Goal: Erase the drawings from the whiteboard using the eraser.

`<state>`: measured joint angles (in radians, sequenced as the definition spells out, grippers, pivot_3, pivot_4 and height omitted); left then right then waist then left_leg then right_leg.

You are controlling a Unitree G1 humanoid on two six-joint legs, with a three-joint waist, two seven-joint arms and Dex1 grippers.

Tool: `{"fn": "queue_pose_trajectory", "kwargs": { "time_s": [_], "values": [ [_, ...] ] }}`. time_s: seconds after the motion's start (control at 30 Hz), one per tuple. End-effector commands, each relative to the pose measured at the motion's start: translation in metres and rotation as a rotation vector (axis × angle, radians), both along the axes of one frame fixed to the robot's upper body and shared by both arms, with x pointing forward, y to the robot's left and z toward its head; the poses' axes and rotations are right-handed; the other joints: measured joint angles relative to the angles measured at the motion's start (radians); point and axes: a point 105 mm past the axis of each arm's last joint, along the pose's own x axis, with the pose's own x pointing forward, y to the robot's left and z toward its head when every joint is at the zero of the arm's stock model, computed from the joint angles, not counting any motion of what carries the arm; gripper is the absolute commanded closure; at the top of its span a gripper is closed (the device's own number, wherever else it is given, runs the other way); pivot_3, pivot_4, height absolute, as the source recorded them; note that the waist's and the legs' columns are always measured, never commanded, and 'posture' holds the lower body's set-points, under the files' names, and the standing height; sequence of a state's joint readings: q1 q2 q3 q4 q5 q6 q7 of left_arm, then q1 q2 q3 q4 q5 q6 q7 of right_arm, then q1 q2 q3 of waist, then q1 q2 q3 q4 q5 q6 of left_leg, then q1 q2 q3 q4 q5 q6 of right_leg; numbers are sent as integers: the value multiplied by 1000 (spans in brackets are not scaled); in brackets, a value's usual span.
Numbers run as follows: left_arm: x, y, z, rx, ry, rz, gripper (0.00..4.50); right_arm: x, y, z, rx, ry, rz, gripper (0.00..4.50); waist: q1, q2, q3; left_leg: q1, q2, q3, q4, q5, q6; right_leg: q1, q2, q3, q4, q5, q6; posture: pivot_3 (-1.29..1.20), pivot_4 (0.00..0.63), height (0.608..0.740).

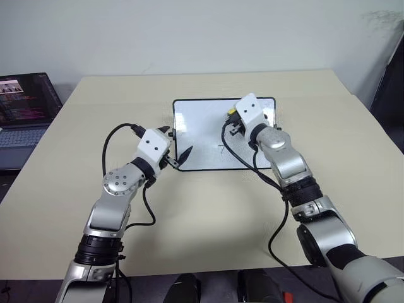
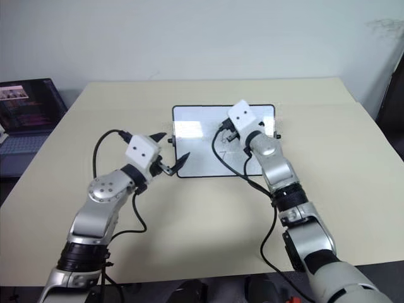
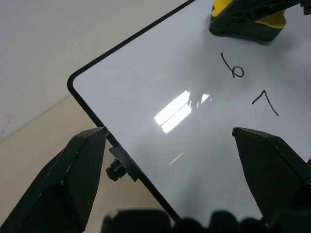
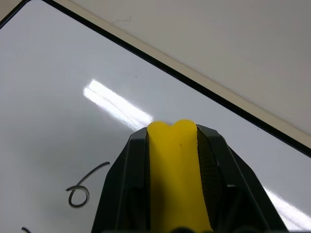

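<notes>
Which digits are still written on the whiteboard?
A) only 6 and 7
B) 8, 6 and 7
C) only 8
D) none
A: the left wrist view shows just a 6 and a 7 on the whiteboard, near the yellow eraser.

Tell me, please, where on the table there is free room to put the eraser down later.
Bare table lies right of the whiteboard, and also behind it toward the wall. The near strip between the two arms is free too. It is crowded at the board: the left gripper straddles its left edge, and the right gripper holds the eraser above the digits.
</notes>
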<state>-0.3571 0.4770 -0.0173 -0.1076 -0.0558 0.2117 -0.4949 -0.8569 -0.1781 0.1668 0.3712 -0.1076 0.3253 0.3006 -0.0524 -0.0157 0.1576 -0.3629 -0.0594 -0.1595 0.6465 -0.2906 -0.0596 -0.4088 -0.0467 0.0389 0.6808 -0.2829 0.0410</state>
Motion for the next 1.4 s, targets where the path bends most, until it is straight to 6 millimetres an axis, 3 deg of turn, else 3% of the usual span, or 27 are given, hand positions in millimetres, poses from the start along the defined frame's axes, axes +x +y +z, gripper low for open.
{"fn": "queue_pose_trajectory", "kwargs": {
  "time_s": [0.03,0.33,0.6,0.93,1.2,1.4],
  "values": [
    [-4,-4,10,5,-44,-19,0,-12,-9,10,17,-13,5,3506,0,0,0,0,0,0,0,0,0,0,0,0,0,0,0,0,150,740],
    [-8,-6,7,-8,-22,-35,0,-38,-25,6,-5,43,28,3506,-1,0,0,-1,0,1,-1,0,0,-2,0,0,-1,0,0,0,150,740],
    [-23,-19,-1,-42,37,-113,0,-54,-27,-3,4,113,68,3506,2,0,0,-1,0,1,-1,0,0,-1,0,0,-1,0,0,0,150,740],
    [-41,-33,-4,-148,111,-210,0,-56,-24,4,18,97,78,3506,3,0,0,-1,0,1,-1,0,0,-1,0,0,-1,0,0,0,150,740],
    [-38,-24,-12,-108,127,-174,0,-52,-10,12,29,64,109,3506,1,0,0,-1,0,2,-1,0,0,-1,0,0,-1,0,0,0,150,740],
    [-38,-26,-11,-112,122,-192,0,-48,17,17,50,36,166,3506,2,0,0,0,1,2,-1,0,0,-1,0,0,-1,0,0,0,150,740]
  ]
}}
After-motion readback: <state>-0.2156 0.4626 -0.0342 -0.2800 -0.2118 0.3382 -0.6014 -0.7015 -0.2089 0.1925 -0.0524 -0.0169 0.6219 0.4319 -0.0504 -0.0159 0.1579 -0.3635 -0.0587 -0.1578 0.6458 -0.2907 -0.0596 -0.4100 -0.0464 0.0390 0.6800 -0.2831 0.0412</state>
